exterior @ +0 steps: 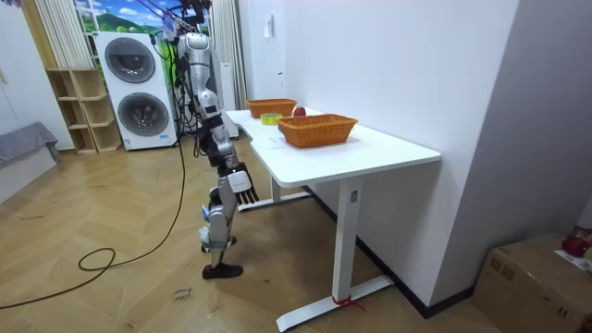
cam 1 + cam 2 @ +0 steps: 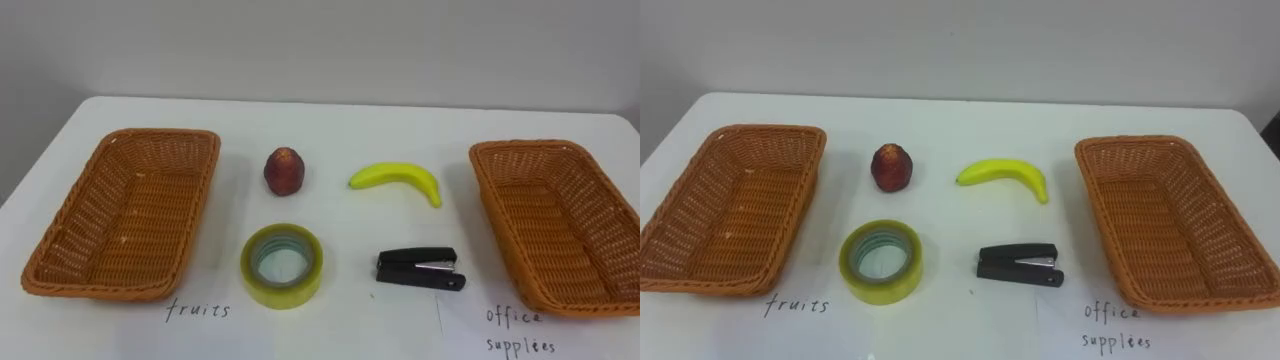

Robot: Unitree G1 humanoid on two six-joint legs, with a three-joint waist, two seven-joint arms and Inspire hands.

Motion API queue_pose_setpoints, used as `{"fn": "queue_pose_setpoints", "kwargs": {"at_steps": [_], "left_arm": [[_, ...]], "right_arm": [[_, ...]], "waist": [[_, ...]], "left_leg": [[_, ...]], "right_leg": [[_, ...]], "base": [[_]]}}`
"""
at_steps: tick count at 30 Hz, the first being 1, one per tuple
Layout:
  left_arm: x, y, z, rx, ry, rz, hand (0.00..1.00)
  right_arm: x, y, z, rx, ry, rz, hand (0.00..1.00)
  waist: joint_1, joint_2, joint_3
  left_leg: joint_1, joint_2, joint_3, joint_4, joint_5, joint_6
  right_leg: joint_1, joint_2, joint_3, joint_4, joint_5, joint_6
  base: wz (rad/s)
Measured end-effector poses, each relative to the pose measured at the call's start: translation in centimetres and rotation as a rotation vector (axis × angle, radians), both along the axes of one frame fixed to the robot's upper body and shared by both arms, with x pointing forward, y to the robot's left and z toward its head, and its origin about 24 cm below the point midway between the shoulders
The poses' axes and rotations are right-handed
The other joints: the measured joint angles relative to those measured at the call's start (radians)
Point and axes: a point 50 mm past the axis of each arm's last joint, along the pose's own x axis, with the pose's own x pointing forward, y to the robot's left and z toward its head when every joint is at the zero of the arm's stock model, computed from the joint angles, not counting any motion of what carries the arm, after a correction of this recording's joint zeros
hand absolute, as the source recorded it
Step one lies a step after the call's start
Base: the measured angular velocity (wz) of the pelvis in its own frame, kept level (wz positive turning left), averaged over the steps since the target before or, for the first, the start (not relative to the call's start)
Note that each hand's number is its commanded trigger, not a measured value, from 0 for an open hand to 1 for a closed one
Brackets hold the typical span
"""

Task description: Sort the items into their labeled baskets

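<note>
right hand (image 1: 242, 180) is hanging low beside my leg, fingers loose and holding nothing, while i am standing at the long side of the desk (image 2: 330, 115). everything is lying between the two empty baskets: the apple (image 2: 285, 170) and banana (image 2: 398, 180) are sitting in the far row, the tape roll (image 2: 282, 264) and stapler (image 2: 420, 269) in the near row. the left basket (image 2: 120, 215) and right basket (image 2: 560, 230) are flanking them.

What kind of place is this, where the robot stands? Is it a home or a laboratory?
Likely a home-style utility room, perhaps a mock-up: two stacked washing machines, a wooden shelf unit, and a white table on wood flooring.
</note>
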Motion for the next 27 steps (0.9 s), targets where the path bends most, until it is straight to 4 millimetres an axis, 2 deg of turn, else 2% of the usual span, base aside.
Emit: {"fn": "queue_pose_setpoints", "kwargs": {"at_steps": [13, 27], "left_arm": [[0.52, 0.06, 0.05, 0.018, -0.025, -0.041, 0.0], [-0.06, 0.15, 0.09, 0.045, -0.009, -0.039, 0.0]], "right_arm": [[0.12, -0.03, 0.04, 0.007, -0.017, 0.007, 0.0], [-0.63, -0.45, -0.04, -0.01, 0.012, -0.063, 0.0]], "waist": [[0.001, 0.0, 0.0004], [-0.013, -0.001, -0.0002]], "left_leg": [[-0.005, 0.0, 0.0, 0.0, -0.001, 0.001], [0.004, 0.0, 0.009, -0.013, 0.0, 0.001]], "right_leg": [[-0.006, 0.0, 0.004, -0.001, 0.0, 0.0], [-0.006, 0.0, 0.009, 0.002, 0.0, 0.0]], "base": [[0.0], [-0.02]]}}
